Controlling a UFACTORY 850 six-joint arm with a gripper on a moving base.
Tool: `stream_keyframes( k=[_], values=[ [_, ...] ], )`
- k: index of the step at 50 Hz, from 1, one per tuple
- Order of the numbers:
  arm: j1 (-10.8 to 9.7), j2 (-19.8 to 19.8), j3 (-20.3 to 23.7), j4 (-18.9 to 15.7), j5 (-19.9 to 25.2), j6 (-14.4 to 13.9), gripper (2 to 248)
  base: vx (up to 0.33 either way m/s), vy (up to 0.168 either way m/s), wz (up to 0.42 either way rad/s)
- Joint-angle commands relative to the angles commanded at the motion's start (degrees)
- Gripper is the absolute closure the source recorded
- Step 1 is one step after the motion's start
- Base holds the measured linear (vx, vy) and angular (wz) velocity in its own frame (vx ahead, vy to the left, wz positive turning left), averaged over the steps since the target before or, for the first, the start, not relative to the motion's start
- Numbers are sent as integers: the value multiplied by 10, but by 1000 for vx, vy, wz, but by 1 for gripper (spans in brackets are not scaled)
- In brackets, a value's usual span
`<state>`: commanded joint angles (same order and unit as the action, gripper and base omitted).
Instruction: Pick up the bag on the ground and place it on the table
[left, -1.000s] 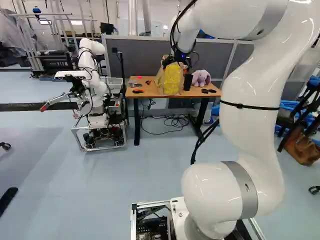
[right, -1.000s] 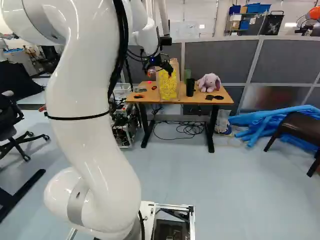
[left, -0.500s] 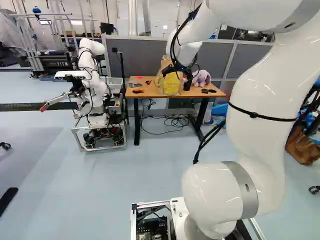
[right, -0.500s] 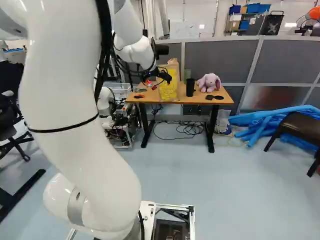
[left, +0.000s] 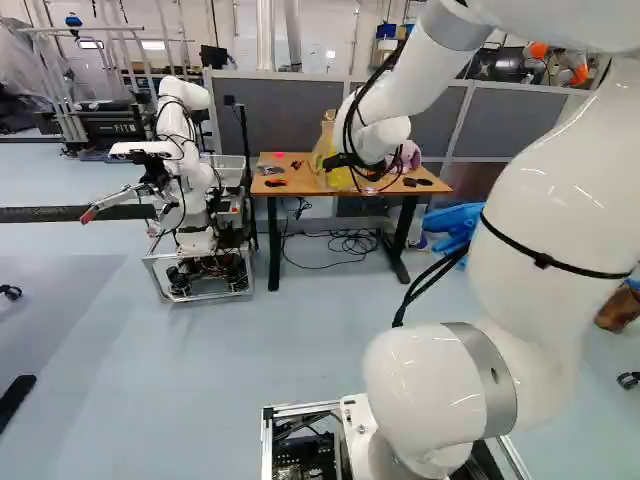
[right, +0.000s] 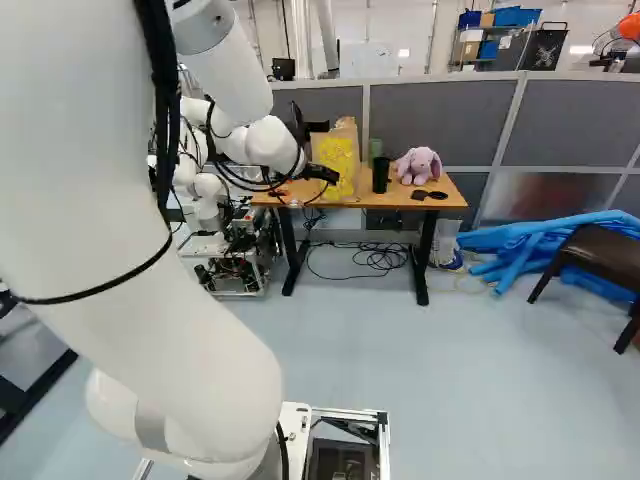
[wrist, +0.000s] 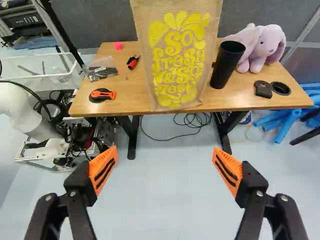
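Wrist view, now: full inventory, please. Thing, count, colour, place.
Bag: 1, tan with yellow print, upright on table
Cup: 1, black, beside bag
Plush rabbit: 1, lilac, behind cup
Flat items: 2, black, table, near rabbit
Small block: 1, pink, table's far side
Tool: 1, orange and black, table's near side
Smaller tool: 1, red and black, beside bag
Packet: 1, clear, on table
Table: 1, wood-coloured, black legs
Cable: count unclear, black, under table
Partition: grey, behind table
Another robot: 1, white, beside table
Tubes: several, blue, floor
Gripper: 1, black, orange pads, open
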<state>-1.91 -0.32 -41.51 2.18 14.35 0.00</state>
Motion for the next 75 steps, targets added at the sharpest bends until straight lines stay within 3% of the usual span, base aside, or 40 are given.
stream_keyframes(
  k=[32,54,75],
  values=[
    [10,84,188,-11,184,0,3,0,0,0],
    [14,124,277,-17,270,0,3,0,0,0],
    [17,149,333,-20,326,0,3,0,0,0]
  ],
)
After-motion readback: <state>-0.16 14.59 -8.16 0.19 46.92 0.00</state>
